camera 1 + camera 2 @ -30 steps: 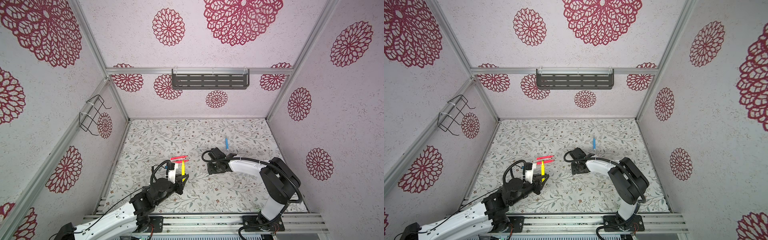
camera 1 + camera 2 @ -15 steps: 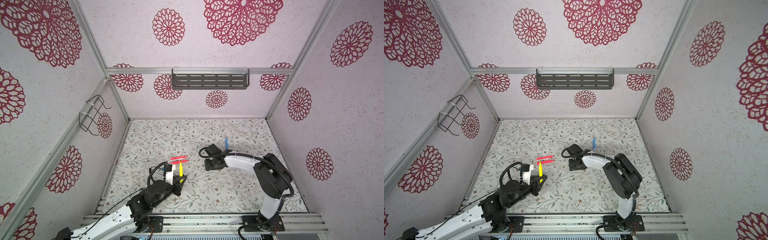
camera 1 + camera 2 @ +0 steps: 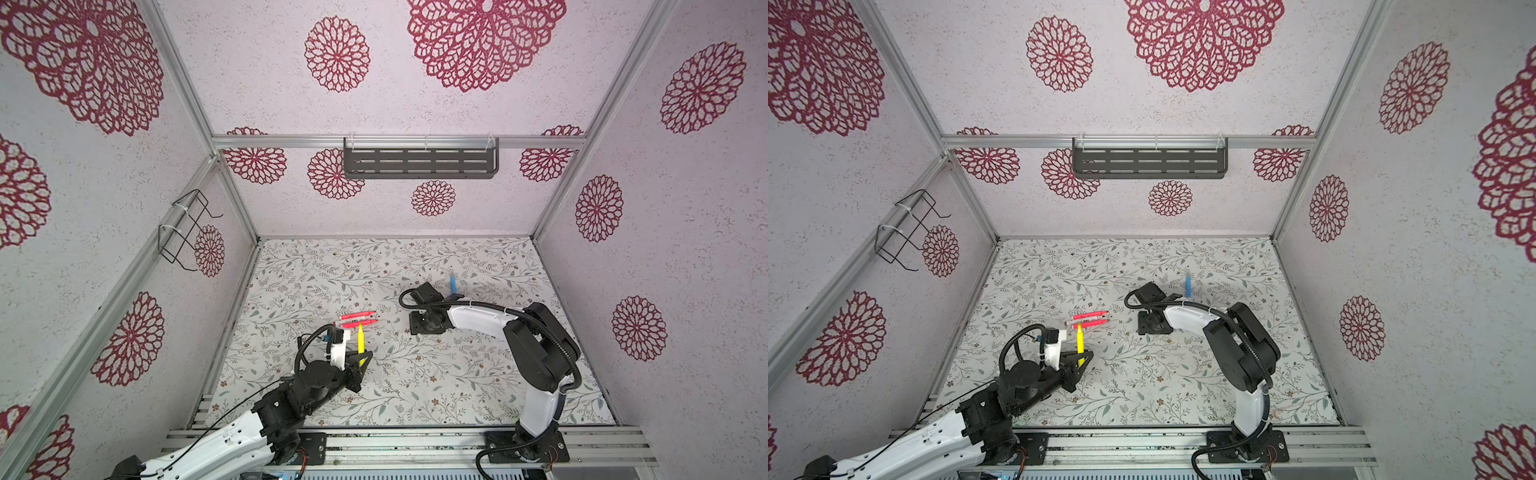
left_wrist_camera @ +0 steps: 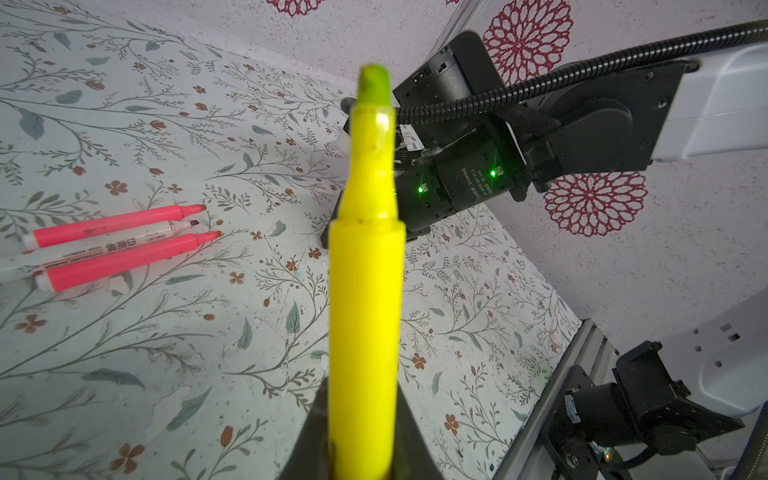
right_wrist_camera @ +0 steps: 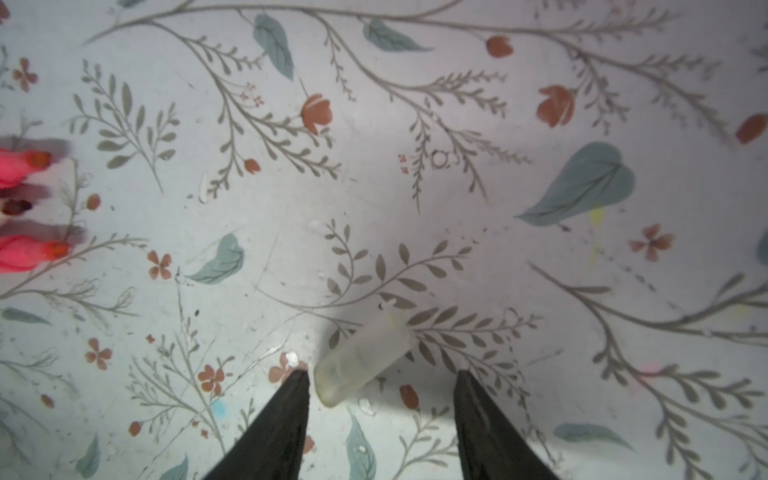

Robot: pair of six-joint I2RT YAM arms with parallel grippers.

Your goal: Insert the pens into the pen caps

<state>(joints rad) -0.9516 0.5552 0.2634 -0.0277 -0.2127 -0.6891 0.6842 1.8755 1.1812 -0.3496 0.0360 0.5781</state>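
My left gripper (image 3: 364, 357) (image 3: 1085, 356) (image 4: 361, 392) is shut on a yellow pen (image 3: 360, 337) (image 3: 1080, 340) (image 4: 365, 270), whose uncapped tip points away toward the pink pens. Two pink pens (image 3: 358, 318) (image 3: 1090, 318) (image 4: 112, 226) lie side by side on the floral table with a white pen (image 4: 91, 247) between them. A blue pen (image 3: 453, 284) (image 3: 1188, 286) lies farther back. My right gripper (image 3: 428, 327) (image 3: 1152, 326) (image 5: 382, 374) points down, open. A pale translucent pen cap (image 5: 359, 365) lies on the table between its fingers, close to one fingertip (image 5: 300, 380).
A black slotted shelf (image 3: 419, 162) hangs on the back wall and a wire basket (image 3: 185, 228) on the left wall. An aluminium rail (image 3: 415, 440) runs along the table's front edge. The pink pens' tips (image 5: 25, 253) show beside my right gripper.
My right gripper has shifted slightly back over the table. My left gripper has barely moved and still holds the yellow pen.
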